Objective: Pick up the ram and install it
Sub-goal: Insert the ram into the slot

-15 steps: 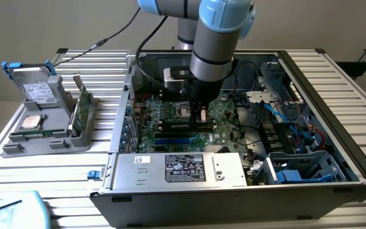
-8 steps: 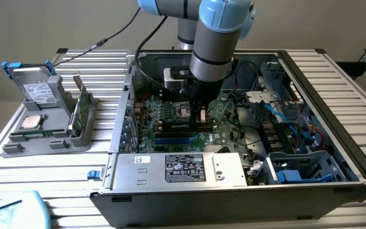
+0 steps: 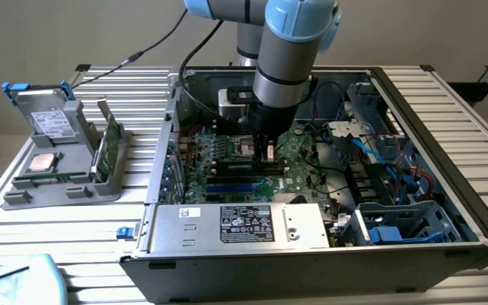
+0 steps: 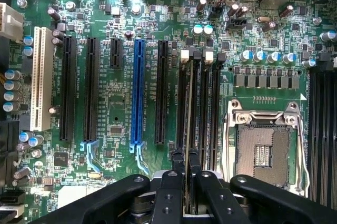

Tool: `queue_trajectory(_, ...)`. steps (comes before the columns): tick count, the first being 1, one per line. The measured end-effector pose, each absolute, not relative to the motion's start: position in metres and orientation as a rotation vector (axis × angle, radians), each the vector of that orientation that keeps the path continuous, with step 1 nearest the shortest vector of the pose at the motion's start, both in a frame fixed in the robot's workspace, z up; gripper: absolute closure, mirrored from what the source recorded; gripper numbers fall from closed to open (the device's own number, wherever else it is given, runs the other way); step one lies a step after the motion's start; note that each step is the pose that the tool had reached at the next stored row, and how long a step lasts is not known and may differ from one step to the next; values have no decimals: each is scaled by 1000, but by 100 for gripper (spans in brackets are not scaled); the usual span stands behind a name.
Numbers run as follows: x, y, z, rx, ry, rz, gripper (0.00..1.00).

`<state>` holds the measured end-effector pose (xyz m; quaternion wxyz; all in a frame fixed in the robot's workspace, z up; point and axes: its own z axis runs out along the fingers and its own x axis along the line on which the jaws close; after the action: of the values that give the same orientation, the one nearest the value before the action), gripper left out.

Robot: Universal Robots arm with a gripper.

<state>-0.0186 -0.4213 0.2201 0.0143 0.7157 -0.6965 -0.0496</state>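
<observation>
Black fingers [image 4: 174, 182] of the hand [image 4: 185, 156] sit closest to the wrist camera, drawn narrow and pinching the ram [image 4: 188, 113]. It shows edge-on as a thin strip running straight out from between them. The ram's long axis lies parallel to the black memory slots [image 4: 202, 103], right over the slot on the far side of that bank from the CPU socket [image 4: 263, 150]. Can't tell if its lower edge touches the slot or hangs just above it. White latch tabs [image 4: 209, 54] mark the far end of the slots.

Empty CPU socket is just beside the bank on one side. Long expansion slots, one of them blue [image 4: 138, 92], are on the other.

From outside, the hand [image 3: 269, 152] hangs straight down inside the open case [image 3: 431, 95], mid-board. Loose cables [image 3: 380, 152] are off toward the exterior view's right, not in the path. Power supply [image 3: 244, 222] sits at the near edge of the case. On the counter [image 3: 58, 229], well apart to the exterior view's left, a gray rack [image 3: 66, 171] holds a green card [image 3: 110, 143] upright.
</observation>
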Motion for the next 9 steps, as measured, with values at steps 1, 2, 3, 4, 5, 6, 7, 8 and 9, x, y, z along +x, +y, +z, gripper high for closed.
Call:
queue_trajectory(1, -19, -421, 220, 2227, -2170, -154, 85)
queue_trajectory(2, -19, -421, 220, 2226, -2171, -155, 85)
queue_trajectory(3, -19, -421, 220, 2225, -2171, -155, 85)
queue_trajectory(4, -19, -421, 220, 2224, -2171, -156, 85)
queue_trajectory(5, -19, -421, 220, 2223, -2170, -158, 85)
queue_trajectory(6, -19, -421, 221, 2221, -2168, -162, 85)
queue_trajectory(7, -19, -421, 221, 2219, -2166, -166, 85)
queue_trajectory(8, -19, -421, 222, 2216, -2164, -171, 85)
queue_trajectory(9, -19, -421, 222, 2215, -2163, -174, 85)
